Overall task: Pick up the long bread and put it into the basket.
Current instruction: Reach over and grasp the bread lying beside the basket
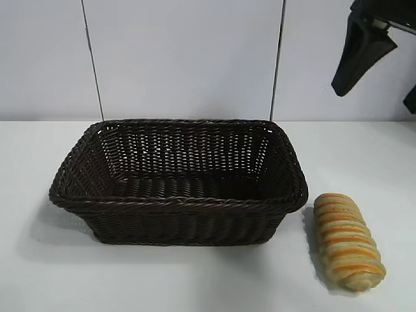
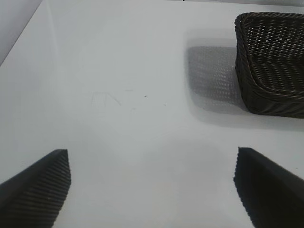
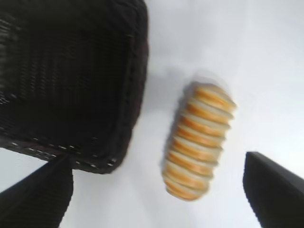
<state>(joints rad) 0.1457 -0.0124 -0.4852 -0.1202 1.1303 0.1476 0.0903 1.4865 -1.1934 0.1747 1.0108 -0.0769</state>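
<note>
Golden-tan long bread (image 1: 347,241) is lying on the white table (image 1: 195,279), just beside the basket's right end and not touching it, toward the table's front edge in the exterior view. Its long axis is running from back to front, slightly slanted: the rear end is sitting close to the basket's front right corner and the front end is angling away to the right. Orange-brown stripes are crossing the loaf at right angles to that axis. Nothing is touching the loaf.

Dark brown wicker basket (image 1: 179,182) is standing upright at the middle of the table, long side across the view, with nothing visible inside it.

Right gripper (image 3: 156,190) is hanging in the air above the table's back right area, well clear of the loaf. In the right wrist view its fingers (image 3: 273,190) are standing wide apart, framing the loaf and the basket corner far below; they are holding nothing and touching nothing.

Left gripper (image 2: 152,183) is hovering over bare table off the basket's left end, seen only in the left wrist view. Its ridged fingers (image 2: 38,185) are likewise spread wide, gripping nothing and touching nothing.
</note>
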